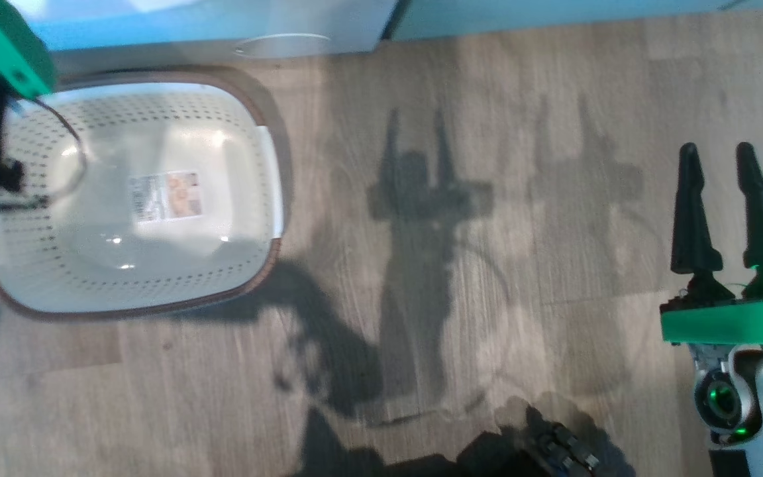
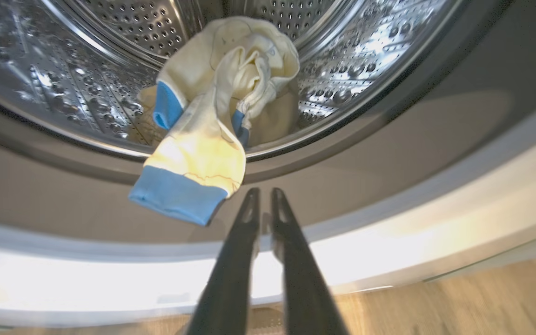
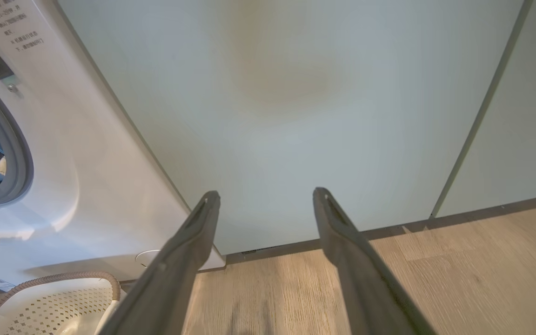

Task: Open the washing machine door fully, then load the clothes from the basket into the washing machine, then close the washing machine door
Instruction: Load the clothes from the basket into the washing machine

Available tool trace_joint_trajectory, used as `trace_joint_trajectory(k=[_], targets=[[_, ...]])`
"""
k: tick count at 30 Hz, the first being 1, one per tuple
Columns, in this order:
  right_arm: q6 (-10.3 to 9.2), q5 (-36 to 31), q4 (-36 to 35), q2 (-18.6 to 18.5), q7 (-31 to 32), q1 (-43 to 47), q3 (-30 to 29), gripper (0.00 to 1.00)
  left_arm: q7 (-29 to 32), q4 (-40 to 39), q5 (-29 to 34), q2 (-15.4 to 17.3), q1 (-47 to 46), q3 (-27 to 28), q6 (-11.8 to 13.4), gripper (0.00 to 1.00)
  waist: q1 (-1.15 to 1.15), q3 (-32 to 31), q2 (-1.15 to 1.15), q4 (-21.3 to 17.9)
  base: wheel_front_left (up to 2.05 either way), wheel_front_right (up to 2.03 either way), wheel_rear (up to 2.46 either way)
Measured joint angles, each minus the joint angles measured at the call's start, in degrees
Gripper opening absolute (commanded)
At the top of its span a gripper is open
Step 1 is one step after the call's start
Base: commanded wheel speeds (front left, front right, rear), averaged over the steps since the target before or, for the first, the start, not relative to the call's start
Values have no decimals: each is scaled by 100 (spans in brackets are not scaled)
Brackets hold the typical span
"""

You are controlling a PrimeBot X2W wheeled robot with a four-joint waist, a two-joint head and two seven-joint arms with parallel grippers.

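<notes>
The washing machine (image 2: 389, 232) has its porthole open onto the steel drum (image 2: 86, 70). The clothes (image 2: 212, 93), pale yellow with blue cuffs, lie bunched at the drum's front, and one blue cuff (image 2: 170, 195) hangs out over the grey seal. My left gripper (image 2: 262, 191) is shut just right of that cuff, holding nothing. At the basket's left end a thin cable loops from my left arm. The cream basket (image 1: 275, 199) stands on the floor holding no clothes, a label on its bottom. My right gripper (image 1: 722, 156) (image 3: 266, 195) is open and holds nothing.
Pale green cabinets (image 3: 296, 116) stand right of the washing machine (image 3: 63, 163). The basket (image 3: 54, 302) sits below the washer's front, by the round service flap (image 1: 282, 45). Wood floor (image 1: 487, 265) stretches between basket and right gripper. My left arm's green part (image 1: 4, 46) is at the upper left.
</notes>
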Motion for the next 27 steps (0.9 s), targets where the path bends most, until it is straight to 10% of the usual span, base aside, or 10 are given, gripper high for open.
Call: trace_joint_trajectory(k=[2, 3, 4, 27], targets=[[0, -108, -3, 0, 0, 4, -75, 100, -276, -285, -32, -132, 385, 68, 125, 45, 0, -84, 0, 120, 0, 0, 0], [0, -220, -11, 0, 0, 25, -140, 100, -511, -548, -55, -270, 794, 120, 257, 90, 0, -175, 0, 240, 0, 0, 0], [0, -272, -16, -1, 0, 45, -180, 100, -614, -659, -105, -343, 990, 134, 292, 100, 0, -220, 0, 302, 0, 0, 0], [0, -877, 40, -1, 0, 1185, -492, 100, -2363, -1700, 458, -1296, 3983, -250, 1029, 100, 0, -1766, 0, 1281, 0, 0, 0]])
